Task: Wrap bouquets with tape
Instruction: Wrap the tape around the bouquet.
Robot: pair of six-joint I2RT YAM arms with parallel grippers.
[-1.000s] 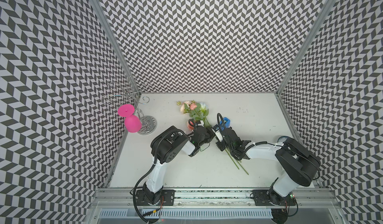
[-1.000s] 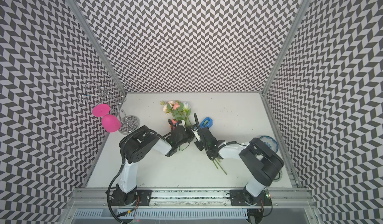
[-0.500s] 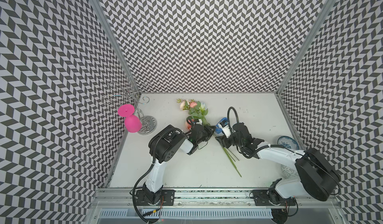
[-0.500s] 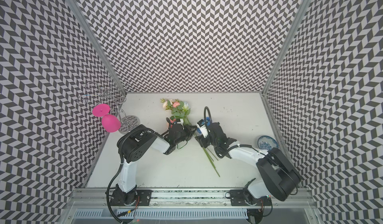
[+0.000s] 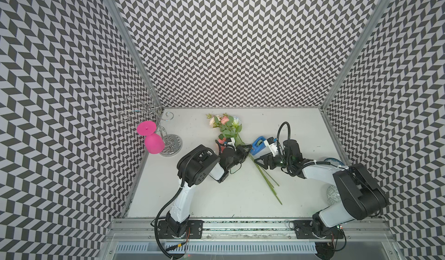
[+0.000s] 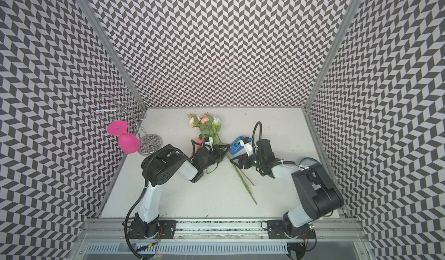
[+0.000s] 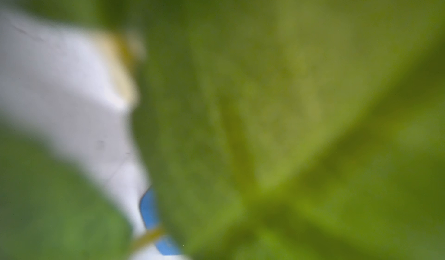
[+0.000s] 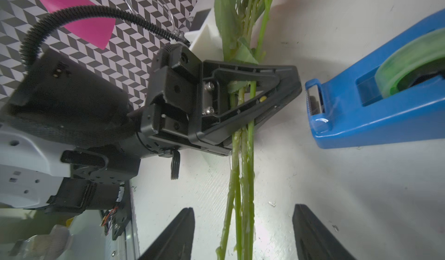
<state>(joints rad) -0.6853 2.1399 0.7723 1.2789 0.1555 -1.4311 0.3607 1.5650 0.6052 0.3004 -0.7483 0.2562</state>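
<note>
The bouquets (image 5: 225, 126) (image 6: 206, 124) lie as one bunch on the white table, pink, peach and white blooms toward the back, green stems (image 5: 266, 178) running to the front right. My left gripper (image 5: 245, 149) (image 6: 225, 148) (image 8: 286, 90) is shut on the stems just below the leaves. My right gripper (image 5: 261, 161) (image 6: 237, 161) (image 8: 243, 232) is open, one finger on each side of the stems (image 8: 240, 174), touching nothing. The tape, a greenish roll in a blue dispenser (image 5: 258, 144) (image 6: 237, 145) (image 8: 373, 107), stands just behind both grippers. In the left wrist view a blurred leaf (image 7: 277, 102) hides the jaws.
A pink goblet (image 5: 153, 143) hangs upside down from a wire rack (image 5: 171, 143) at the back left. A patterned dish (image 5: 333, 161) and a round patterned object (image 5: 333, 195) sit by the right wall, partly behind my right arm.
My right gripper was shut close beside the left gripper; it has opened and drawn back to the right along the stems. The left gripper keeps its hold.
</note>
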